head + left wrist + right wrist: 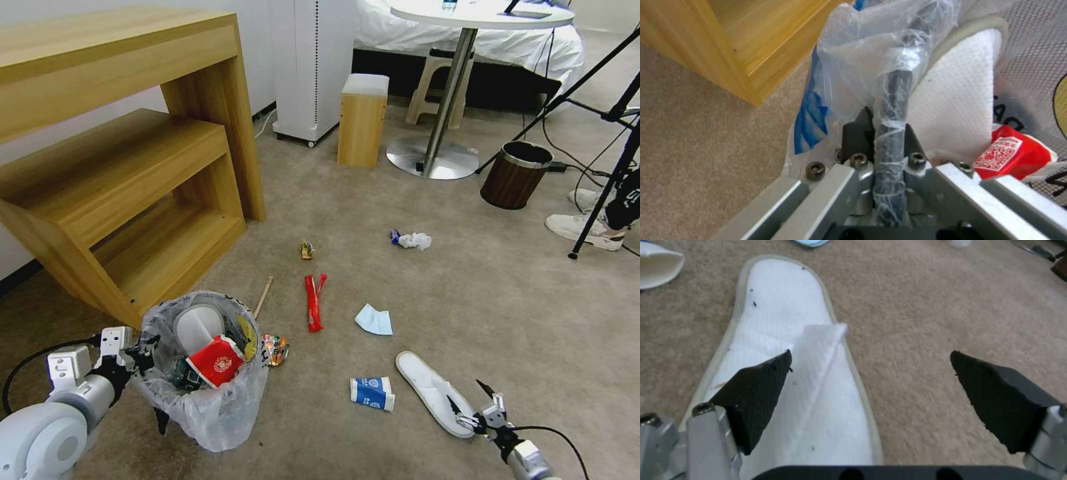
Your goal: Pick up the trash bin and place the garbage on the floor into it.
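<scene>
From the head view, the left gripper (pixel 137 357) holds the trash bin (pixel 203 373) by its rim at the robot's left, while the white slipper (pixel 433 393) lies on the floor (pixel 467 280) just ahead of the right gripper (pixel 477 403) — the nearer arm. The left wrist view shows the fingers (pixel 858 133) clamped on the bagged rim. In the right wrist view the jaws stand wide apart, one pad (pixel 758 393) over the slipper (pixel 786 340), whose long axis runs away from the gripper — it sits off-centre between them.

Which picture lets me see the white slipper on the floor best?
The right wrist view: the slipper lies close up under the open right gripper. The head view shows it whole but small. The left wrist view looks at the trash bin instead.
</scene>
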You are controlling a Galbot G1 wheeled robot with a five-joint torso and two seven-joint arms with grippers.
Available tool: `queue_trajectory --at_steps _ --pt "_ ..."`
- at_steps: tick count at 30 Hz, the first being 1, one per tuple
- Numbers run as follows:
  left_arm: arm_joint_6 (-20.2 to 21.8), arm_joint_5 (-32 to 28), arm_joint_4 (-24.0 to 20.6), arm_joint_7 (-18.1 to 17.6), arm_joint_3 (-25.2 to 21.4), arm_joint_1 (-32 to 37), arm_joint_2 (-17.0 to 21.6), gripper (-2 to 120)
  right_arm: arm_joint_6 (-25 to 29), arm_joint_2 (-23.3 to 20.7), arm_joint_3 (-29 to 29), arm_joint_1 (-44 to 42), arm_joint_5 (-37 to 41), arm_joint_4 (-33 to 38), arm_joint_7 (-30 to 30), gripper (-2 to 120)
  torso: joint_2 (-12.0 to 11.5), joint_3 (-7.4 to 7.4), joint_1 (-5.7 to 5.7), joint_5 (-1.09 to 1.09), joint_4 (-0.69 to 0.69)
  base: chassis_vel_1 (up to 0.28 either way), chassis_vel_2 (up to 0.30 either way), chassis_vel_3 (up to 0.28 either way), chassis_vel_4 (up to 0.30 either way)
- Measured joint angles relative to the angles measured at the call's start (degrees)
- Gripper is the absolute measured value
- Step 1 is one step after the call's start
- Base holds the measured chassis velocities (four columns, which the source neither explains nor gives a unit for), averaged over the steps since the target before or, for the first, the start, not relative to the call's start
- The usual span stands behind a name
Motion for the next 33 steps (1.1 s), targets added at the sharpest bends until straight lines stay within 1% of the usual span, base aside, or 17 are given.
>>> queue_trajectory --at_steps 3,7,8,9,12,13,14,15,16,17,19,23,24,26,33 --pt "-0.09 -0.11 0.0 0.05 -0.01 -0.07 0.06 1 0.07 0.43 -0.46 0.83 -0.43 -0.9 0.08 92 0.0 0.0 0.0 -0.01 0.0 0.0 0.0 0.0 0.0" --pt "-0.19 -0.2 0.01 0.05 0.22 -0.46 0.06 1 0.13 1.16 -0.82 1.69 -0.86 -2.0 0.67 88 0.0 0.0 0.0 0.0 -0.02 0.0 0.0 0.0 0.0" --pt "-0.2 -0.26 -0.01 0.05 0.32 -0.56 0.06 1 0.28 1.44 -1.01 2.1 -1.08 -2.66 0.87 81 0.0 0.0 0.0 -0.01 -0.01 0.0 0.0 0.0 0.0" --pt "-0.2 -0.26 -0.01 0.05 0.32 -0.56 0.06 1 0.28 1.44 -1.01 2.1 -1.08 -2.66 0.87 81 0.0 0.0 0.0 -0.01 -0.01 0.0 0.0 0.0 0.0" --pt "-0.21 -0.31 -0.24 0.04 0.51 -0.64 0.02 1 0.89 2.29 -1.55 3.21 -1.79 -4.48 0.96 68 0.0 0.0 0.0 0.01 -0.01 0.0 0.0 0.0 0.0" --pt "-0.21 -0.31 -0.24 0.04 0.51 -0.64 0.02 1 0.89 2.29 -1.55 3.21 -1.79 -4.48 0.96 68 0.0 0.0 0.0 0.01 -0.01 0.0 0.0 0.0 0.0" --pt "-0.23 -0.31 -0.37 0.03 0.57 -0.63 -0.03 1 1.07 2.63 -1.69 3.6 -1.88 -5.05 0.92 61 0.0 0.0 0.0 -0.01 -0.01 0.0 0.0 0.0 0.0" --pt "-0.24 -0.32 -0.52 0.03 0.65 -0.58 -0.1 1 1.25 2.96 -1.76 3.94 -2.03 -5.49 0.85 58 0.0 0.0 0.0 -0.02 -0.02 0.0 0.0 0.0 0.0" --pt "-0.26 -0.32 -0.67 0.03 0.73 -0.51 -0.15 1 1.43 3.28 -1.88 4.26 -2.18 -5.91 0.74 53 0.0 0.0 0.0 0.0 -0.01 0.0 0.0 0.0 0.0" --pt "-0.26 -0.32 -0.67 0.03 0.73 -0.51 -0.15 1 1.43 3.28 -1.88 4.26 -2.18 -5.91 0.74 53 0.0 0.0 0.0 0.0 -0.01 0.0 0.0 0.0 0.0" --pt "-0.39 -0.32 -0.91 0.03 0.84 -0.43 -0.18 1 1.55 3.71 -2.0 4.7 -2.31 -6.37 0.7 43 0.0 0.0 0.0 0.0 -0.01 0.0 0.0 0.0 0.0" --pt "-0.5 -0.49 -1.52 0.03 0.97 -0.37 -0.21 1 1.63 4.01 -2.03 5.11 -2.5 -6.47 0.74 41 0.0 0.0 0.0 0.01 0.0 0.0 0.0 0.0 0.0" --pt "-0.57 -0.51 -1.68 0.03 1.04 -0.37 -0.25 1 1.67 4.03 -2.04 5.19 -2.6 -6.46 0.78 38 0.0 0.0 0.0 0.01 -0.01 0.0 0.0 0.0 0.0" --pt "-0.61 -0.53 -1.76 0.04 1.12 -0.38 -0.31 1 1.73 4.0 -2.03 5.23 -2.72 -6.36 0.8 37 0.0 0.0 0.0 0.0 -0.01 0.0 0.0 0.0 0.0" --pt "-0.86 -0.49 -1.81 0.21 1.46 -0.45 -0.76 1 2.37 3.61 -1.45 4.98 -3.66 -5.41 0.83 36 0.0 0.0 0.0 -0.02 -0.01 0.0 0.0 0.0 0.0"
